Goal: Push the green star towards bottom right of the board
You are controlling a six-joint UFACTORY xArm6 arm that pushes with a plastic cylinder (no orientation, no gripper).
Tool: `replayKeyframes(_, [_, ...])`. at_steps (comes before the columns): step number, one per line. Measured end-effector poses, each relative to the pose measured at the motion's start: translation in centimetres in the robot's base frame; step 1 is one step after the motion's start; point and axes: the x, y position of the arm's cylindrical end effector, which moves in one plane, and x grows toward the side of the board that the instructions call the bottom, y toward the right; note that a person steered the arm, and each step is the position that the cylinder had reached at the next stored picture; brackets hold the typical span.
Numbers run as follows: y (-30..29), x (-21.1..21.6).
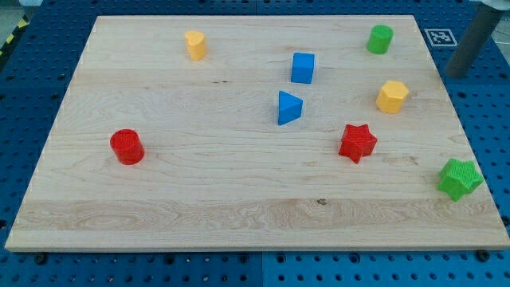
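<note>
Green star (459, 178) is seen nearest the camera, at the board's (199, 199) right edge, low in the view, close to the bottom right corner, just inside the edge.

Relative to the green star:
- red star (358, 143): up-left, near, apart.
- yellow hexagonal block (392, 96): up and left, beyond the red star.
- blue triangular block (289, 108): well left and up.
- blue cube (303, 68): further up than the triangle.
- green cylinder (380, 39): far up, near the top edge.
- yellow block (195, 45): far up-left, shape unclear.
- red cylinder (127, 147): far left, slightly higher.

Rod (470, 40) is seen off the board at top right; my tip (455, 73) is well above the green star, touching no block. No claw is fitted, so no open/closed state can be told.
</note>
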Motion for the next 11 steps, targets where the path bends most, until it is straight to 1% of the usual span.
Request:
replayKeyframes(1, [0.0,0.0])
replayKeyframes(3, [-2.5,1.2])
replayKeyframes(4, [-3.3,5.5])
replayKeyframes(6, [-3.4,11.1])
replayKeyframes(8, [-4.6,14.2])
replayKeyframes(9, [-4.6,16.5])
replayKeyframes(11, [-5.5,17.1])
